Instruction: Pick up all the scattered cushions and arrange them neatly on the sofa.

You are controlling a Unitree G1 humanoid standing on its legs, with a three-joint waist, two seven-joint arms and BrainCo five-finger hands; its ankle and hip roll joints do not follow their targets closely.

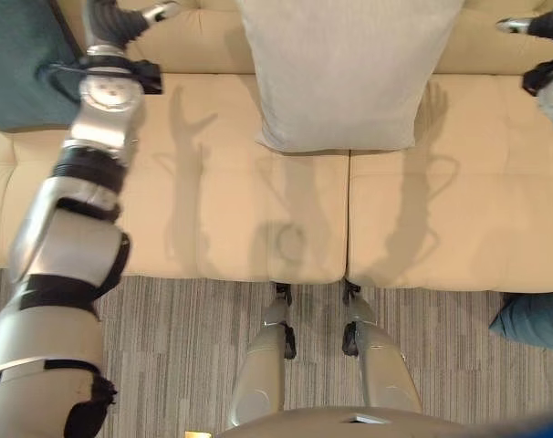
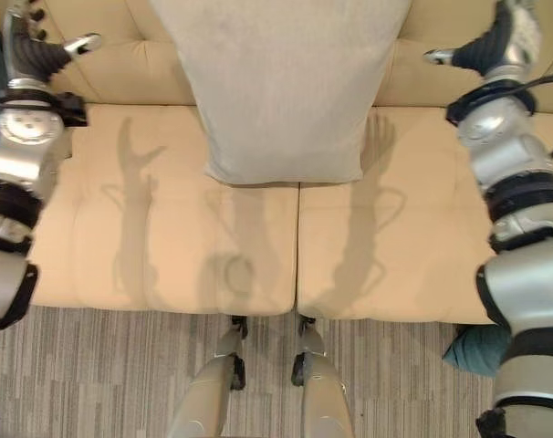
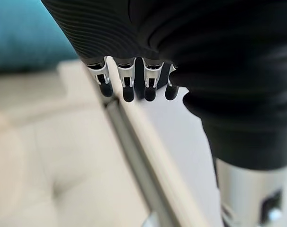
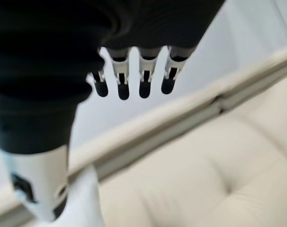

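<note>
A pale grey cushion [image 2: 281, 87] leans upright against the backrest at the middle of the cream sofa [image 1: 231, 219], its lower edge on the seat over the seam between the two seat pads. The left hand [image 2: 37, 50] and right hand [image 2: 491, 46] are raised to either side of it, well apart from it, each with fingers [image 3: 128, 87] straight and relaxed, holding and touching nothing. A teal cushion [image 1: 21, 64] lies at the sofa's left end, and another teal one [image 1: 537, 319] sits on the floor by the sofa's right front corner.
</note>
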